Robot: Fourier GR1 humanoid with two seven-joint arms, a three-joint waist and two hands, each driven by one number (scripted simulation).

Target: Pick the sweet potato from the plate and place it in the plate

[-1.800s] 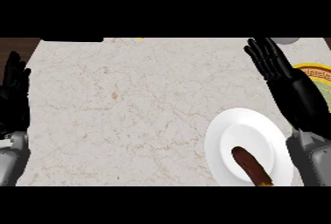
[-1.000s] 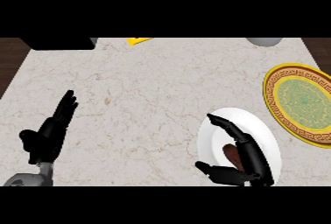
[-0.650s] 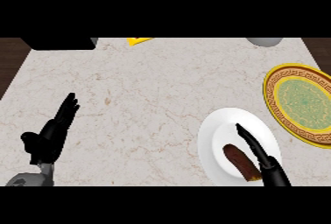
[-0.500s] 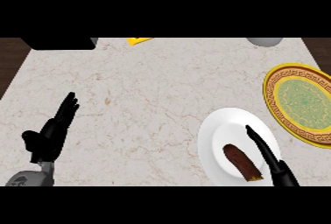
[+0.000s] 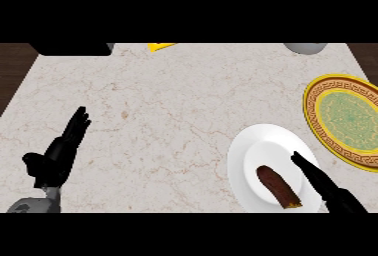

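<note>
A brown sweet potato (image 5: 279,186) lies on a white plate (image 5: 255,155) at the lower right of the counter. My right hand (image 5: 322,183) comes in from the bottom edge just right of the potato, fingers straight and open, over the plate's right side and not closed on the potato. To the right stands an ornate plate (image 5: 345,119) with a yellow and red rim and a green centre, holding nothing. My left hand (image 5: 59,152) rests open at the lower left, fingers pointing up.
A dark box (image 5: 70,48) sits at the counter's back left, a yellow object (image 5: 160,46) beside it, and a grey round object (image 5: 306,47) at the back right. Dark wood edges (image 5: 15,70) flank the marble top.
My right hand has slid from on top of the sweet potato to its right side and straightened. The potato shows fully now. The left hand has stayed still.
</note>
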